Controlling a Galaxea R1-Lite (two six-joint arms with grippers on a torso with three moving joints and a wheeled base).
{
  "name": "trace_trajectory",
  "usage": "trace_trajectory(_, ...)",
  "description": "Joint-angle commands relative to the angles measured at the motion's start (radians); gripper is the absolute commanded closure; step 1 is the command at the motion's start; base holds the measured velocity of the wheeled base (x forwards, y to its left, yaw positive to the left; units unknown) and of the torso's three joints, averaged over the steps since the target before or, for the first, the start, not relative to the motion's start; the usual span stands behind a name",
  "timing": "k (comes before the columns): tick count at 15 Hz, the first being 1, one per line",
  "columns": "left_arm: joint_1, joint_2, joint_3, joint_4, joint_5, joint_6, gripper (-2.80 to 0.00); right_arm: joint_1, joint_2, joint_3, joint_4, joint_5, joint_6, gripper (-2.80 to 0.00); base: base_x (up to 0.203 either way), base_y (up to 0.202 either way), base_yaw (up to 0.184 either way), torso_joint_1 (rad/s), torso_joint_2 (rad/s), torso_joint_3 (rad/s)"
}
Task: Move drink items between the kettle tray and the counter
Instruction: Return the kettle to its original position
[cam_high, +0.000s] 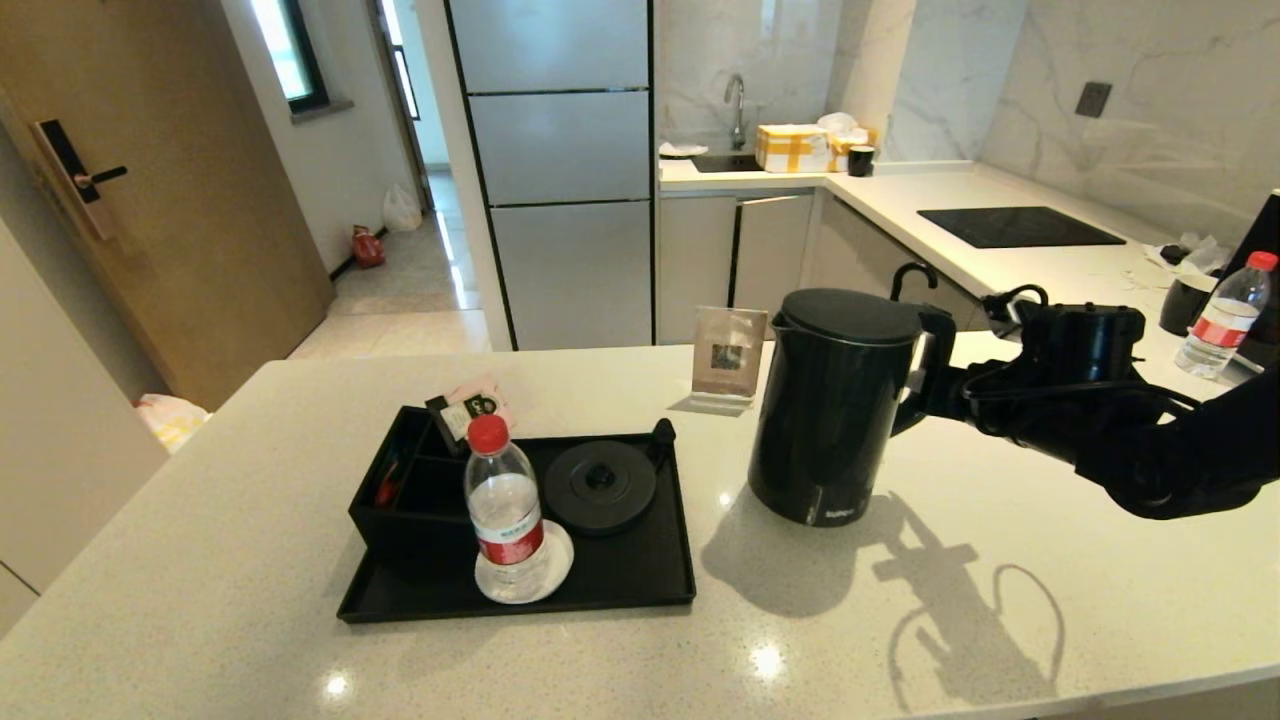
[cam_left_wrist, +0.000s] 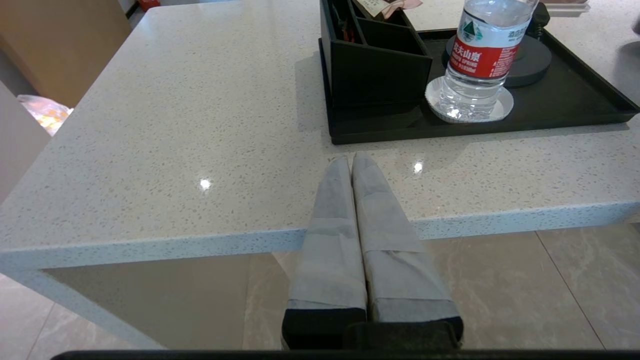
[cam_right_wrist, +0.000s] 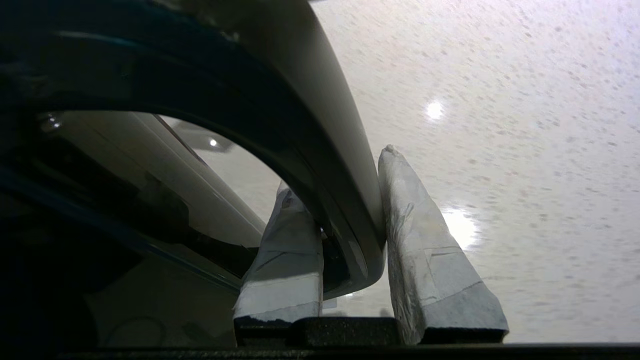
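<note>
Right gripper (cam_right_wrist: 345, 200) pinching the kettle (cam_high: 835, 405) handle, right of the tray (cam_high: 640, 585).
One water bottle (cam_high: 505, 515) stands on the tray, another (cam_high: 1222, 318) far right; left gripper (cam_left_wrist: 351, 165) pressed together, parked at the counter's (cam_high: 250, 560) near edge.

place: home kitchen, possibly a serviced apartment | centre: pale speckled counter (cam_high: 250, 480) | upper centre: tall steel fridge (cam_high: 560, 170) | upper right: sink tap (cam_high: 736, 100), black hob (cam_high: 1020, 227), marble wall | upper left: wooden door with keypad lock (cam_high: 75, 175)
</note>
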Motion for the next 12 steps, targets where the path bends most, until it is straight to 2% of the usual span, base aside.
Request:
trace_trajectory(1,0.0,0.0,0.001,0.001,0.0,0.0,0.0,0.105,-0.07,-0.028,0.019,-0.14,0.013,0.0,0.0,0.0,0.0,0.0,0.0,0.0)
trace_trajectory(5,0.002,0.0,0.0,0.001,0.0,0.0,0.0,0.254,-0.076,-0.111,0.048,-0.264,0.017,0.0,0.0,0.0,0.0,0.0,0.0,0.0)
trace_trajectory(7,0.0,0.0,0.001,0.001,0.0,0.0,0.0,0.325,-0.025,-0.222,0.068,-0.337,0.012,0.0,0.0,0.0,0.0,0.0,0.0,0.0)
trace_trajectory(11,0.0,0.0,0.001,0.001,0.0,0.0,0.0,0.353,-0.002,-0.25,0.084,-0.371,0.009,0.0,0.0,0.0,0.0,0.0,0.0,0.0)
trace_trajectory(12,0.001,0.0,0.001,0.001,0.0,0.0,0.0,0.385,0.034,-0.295,0.099,-0.392,0.005,0.0,0.0,0.0,0.0,0.0,0.0,0.0)
